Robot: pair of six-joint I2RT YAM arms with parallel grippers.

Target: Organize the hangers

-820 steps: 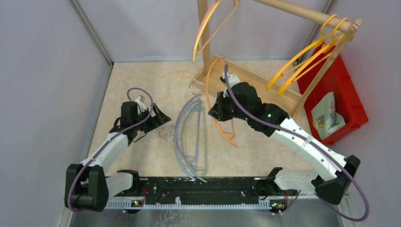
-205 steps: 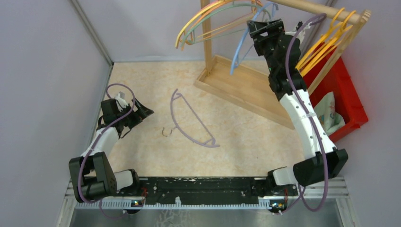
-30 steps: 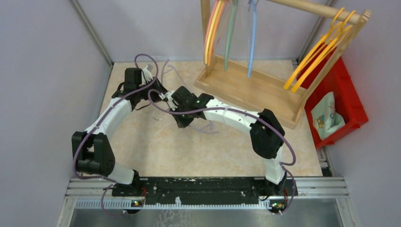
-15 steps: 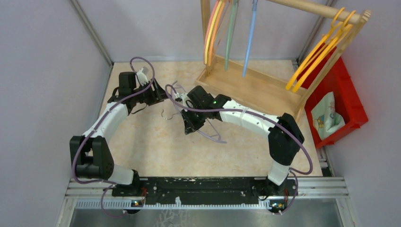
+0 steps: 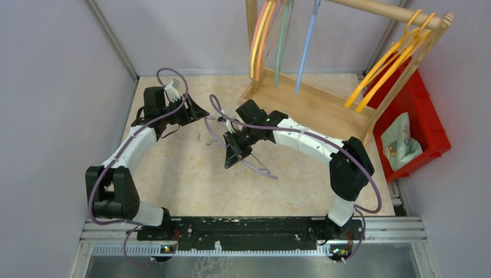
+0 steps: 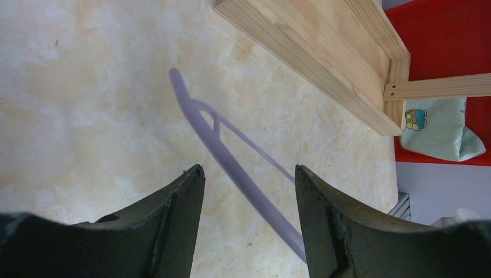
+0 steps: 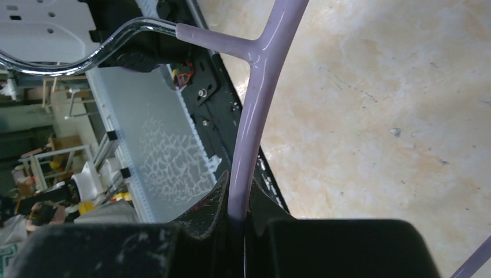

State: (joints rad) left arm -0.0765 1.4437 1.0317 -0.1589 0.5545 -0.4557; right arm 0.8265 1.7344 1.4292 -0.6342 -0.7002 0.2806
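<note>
My right gripper (image 5: 231,155) is shut on the purple hanger (image 5: 257,167), held above the beige table near its middle. In the right wrist view the purple hanger (image 7: 259,110) runs up out of the closed fingers (image 7: 211,208), and its metal hook (image 7: 87,55) bends off to the left. My left gripper (image 5: 201,113) stands open just left of the hanger, holding nothing. From the left wrist, the purple hanger (image 6: 228,162) passes below and between the spread fingers (image 6: 185,202) without touching them. Yellow, orange and pink hangers (image 5: 259,35), a green hanger (image 5: 282,40), a blue hanger (image 5: 306,55) and more yellow hangers (image 5: 382,69) hang on the rack.
The wooden rack (image 5: 312,107) stands at the back right, its rail (image 5: 382,10) overhead. A red bin (image 5: 431,130) holding a printed cloth (image 5: 402,139) sits right of it. Grey walls close in the left side and the back.
My left gripper has opened and let go of the purple hanger, pulling back a little. The right gripper has carried the hanger slightly right and toward the near side.
</note>
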